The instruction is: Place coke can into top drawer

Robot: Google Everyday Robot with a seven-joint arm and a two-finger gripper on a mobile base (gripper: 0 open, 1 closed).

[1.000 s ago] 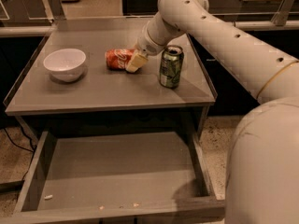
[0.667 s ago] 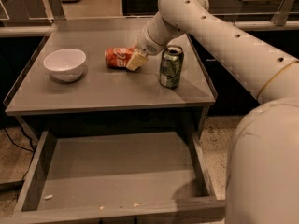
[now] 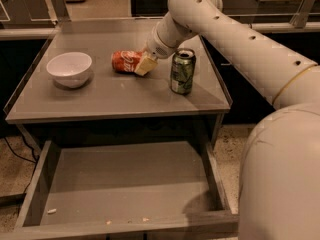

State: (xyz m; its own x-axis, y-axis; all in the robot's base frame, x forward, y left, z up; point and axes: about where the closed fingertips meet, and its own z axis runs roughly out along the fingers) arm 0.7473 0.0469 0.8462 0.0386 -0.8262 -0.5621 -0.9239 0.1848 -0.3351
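The coke can point(image 3: 125, 61) lies on its side on the grey table top point(image 3: 100, 96), red-orange with white lettering. My gripper point(image 3: 143, 64) is at the can's right end, one pale finger point(image 3: 144, 65) in front of it. The top drawer point(image 3: 125, 184) is pulled out below the table, its grey floor bare except for a few crumbs.
A white bowl point(image 3: 70, 68) stands at the table's left. An upright green can with a silver top point(image 3: 182, 71) stands just right of my gripper. My white arm point(image 3: 235, 39) reaches in from the right, and its bulk point(image 3: 280, 174) stands to the drawer's right.
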